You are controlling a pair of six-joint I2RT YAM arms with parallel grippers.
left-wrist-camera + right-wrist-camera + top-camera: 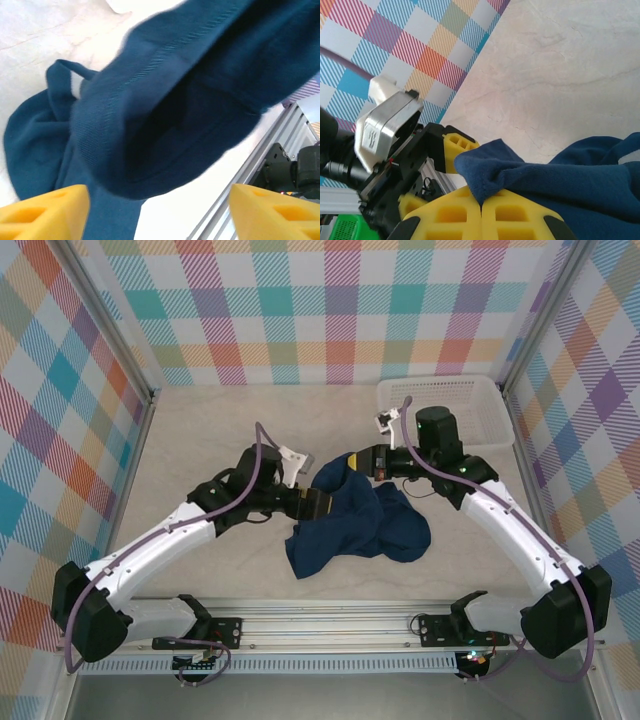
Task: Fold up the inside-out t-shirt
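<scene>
The t-shirt (357, 525) is a dark navy bundle, crumpled in the middle of the table and lifted at its far edge. My right gripper (360, 462) is shut on a fold of that edge; the cloth (520, 172) comes out from between the closed yellow fingers (450, 215). My left gripper (318, 503) is at the bundle's left side. Its yellow fingers (45, 212) stand wide apart, with nothing pinched between them. The navy cloth (190, 95) hangs just ahead of them. One left finger (457, 146) sits close beside the pinched fold.
A white mesh basket (470, 405) stands at the back right corner. An aluminium rail (330, 620) runs along the near edge and carries both arm bases. Checkered walls close in the table on three sides.
</scene>
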